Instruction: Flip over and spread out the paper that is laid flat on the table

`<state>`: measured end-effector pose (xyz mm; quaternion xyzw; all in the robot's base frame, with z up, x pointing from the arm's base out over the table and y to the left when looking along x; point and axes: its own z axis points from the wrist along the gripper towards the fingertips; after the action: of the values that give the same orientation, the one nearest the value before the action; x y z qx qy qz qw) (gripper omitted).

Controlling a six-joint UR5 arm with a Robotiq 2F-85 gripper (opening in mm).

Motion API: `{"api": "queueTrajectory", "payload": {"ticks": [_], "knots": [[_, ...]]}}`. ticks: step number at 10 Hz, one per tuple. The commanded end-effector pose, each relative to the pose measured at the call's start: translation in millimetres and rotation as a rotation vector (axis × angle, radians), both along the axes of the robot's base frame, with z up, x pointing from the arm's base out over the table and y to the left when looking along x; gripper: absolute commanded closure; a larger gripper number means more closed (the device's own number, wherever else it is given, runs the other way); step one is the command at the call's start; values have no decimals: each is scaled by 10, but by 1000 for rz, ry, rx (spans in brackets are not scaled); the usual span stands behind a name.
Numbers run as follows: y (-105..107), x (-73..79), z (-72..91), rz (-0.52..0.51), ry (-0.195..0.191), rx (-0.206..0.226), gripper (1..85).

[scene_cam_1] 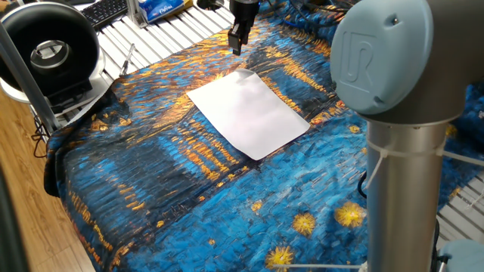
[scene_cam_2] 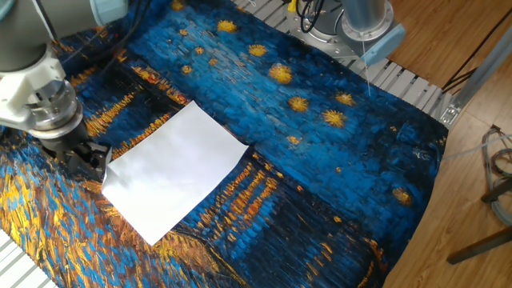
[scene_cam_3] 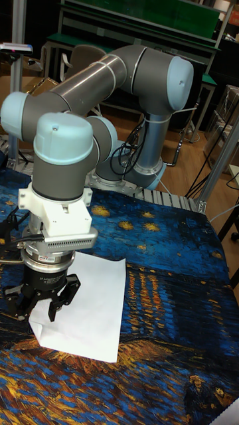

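Observation:
The paper [scene_cam_1: 248, 112] is a plain white sheet lying flat on the table [scene_cam_1: 151, 189], which is draped in blue and orange cloth. It also shows in the other fixed view as the paper [scene_cam_2: 176, 170] and in the tall view as the paper [scene_cam_3: 89, 312]. My gripper [scene_cam_3: 41, 307] hangs just over the sheet's far corner, open, fingers spread, with nothing between them. In one fixed view the gripper [scene_cam_1: 237, 41] stands beyond the sheet's far edge; in the other, the gripper [scene_cam_2: 84, 156] sits at the sheet's left corner.
A black round device [scene_cam_1: 49, 49], a keyboard [scene_cam_1: 106, 11] and a blue box [scene_cam_1: 162, 7] rest on the white slatted surface [scene_cam_1: 166, 34] beyond the cloth. The arm's big grey joint [scene_cam_1: 401, 60] fills the right foreground. The arm's base [scene_cam_2: 364, 24] stands at the cloth's edge.

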<state>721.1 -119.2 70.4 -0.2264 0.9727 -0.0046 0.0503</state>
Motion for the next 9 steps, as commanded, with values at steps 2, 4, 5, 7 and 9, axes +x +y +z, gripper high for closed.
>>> {"api": "queueTrajectory", "payload": {"ticks": [2, 4, 5, 7, 9], "knots": [[30, 11, -90, 5, -22, 15, 357], [38, -2, -97, 0, -22, 20, 357], [33, -4, -99, -6, -22, 19, 363], [13, -56, -109, -38, -1, 15, 367], [-6, -187, -120, -56, 49, 7, 370]]}}
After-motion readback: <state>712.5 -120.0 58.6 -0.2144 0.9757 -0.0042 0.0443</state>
